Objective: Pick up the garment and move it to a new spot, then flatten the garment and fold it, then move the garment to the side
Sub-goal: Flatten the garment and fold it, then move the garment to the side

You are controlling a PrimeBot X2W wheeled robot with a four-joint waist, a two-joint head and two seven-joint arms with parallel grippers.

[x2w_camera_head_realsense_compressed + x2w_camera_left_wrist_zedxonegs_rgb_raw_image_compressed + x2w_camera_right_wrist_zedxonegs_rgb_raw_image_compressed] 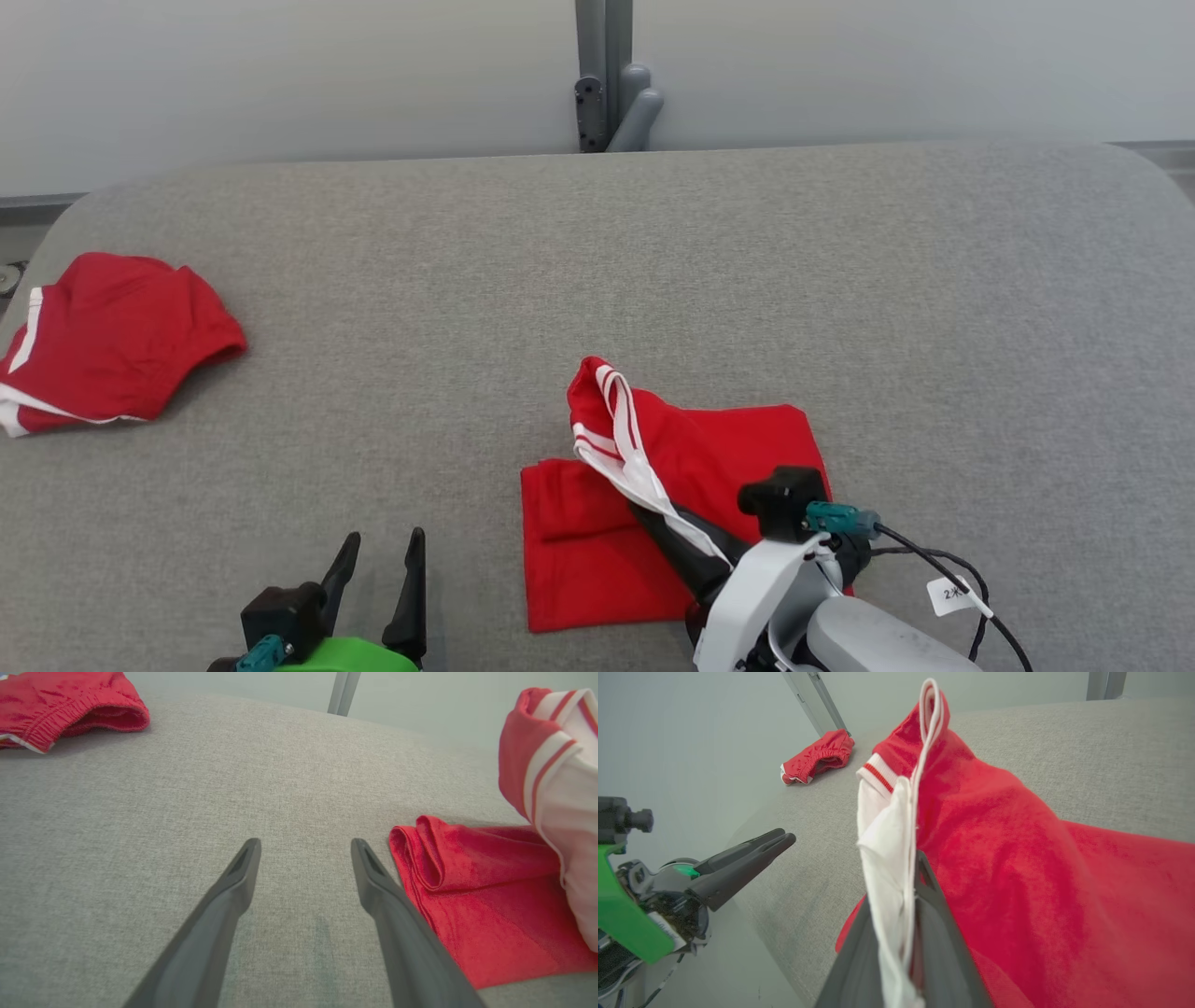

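A red garment (pixel 607 551) with a white striped trim lies near the front of the grey table (pixel 597 280). My right gripper (pixel 653 509) is shut on its white trim, lifting that edge so the cloth peaks up (pixel 924 779) while the rest stays on the table. The pinched white fabric (pixel 892 896) shows between the right fingers. At the front left my left gripper (pixel 381 546) stands open and empty above the table, just left of the garment's folded edge (pixel 425 849). Its two fingers (pixel 238 872) are spread wide over bare cloth.
A second red garment (pixel 103 341) with white trim lies bunched at the table's far left (pixel 70 704) (pixel 817 756). A grey post (pixel 607 75) rises behind the table's back edge. The left gripper (pixel 780 842) shows at the left of the right wrist view.
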